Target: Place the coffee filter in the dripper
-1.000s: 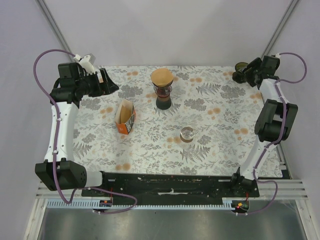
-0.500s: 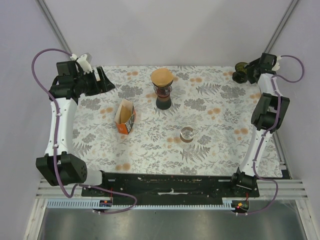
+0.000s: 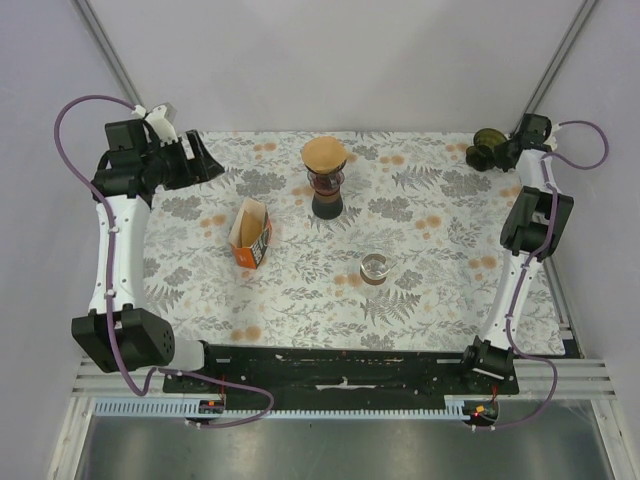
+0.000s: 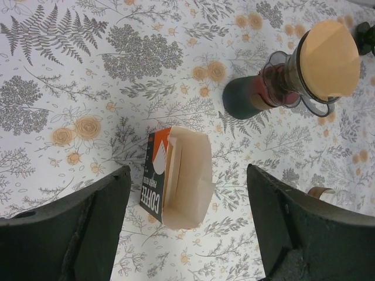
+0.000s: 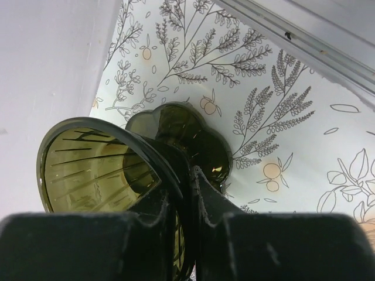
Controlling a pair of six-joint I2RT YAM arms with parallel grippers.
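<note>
Fingers (image 5: 212, 200) astride dripper (image 5: 88, 170) wall, arm (image 3: 528, 224) outstretched

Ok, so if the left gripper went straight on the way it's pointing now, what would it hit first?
Probably the open coffee filter box, which lies right between the spread fingers of the left gripper in the wrist view. Depth is unclear, so it could touch the floral tablecloth first.
</note>
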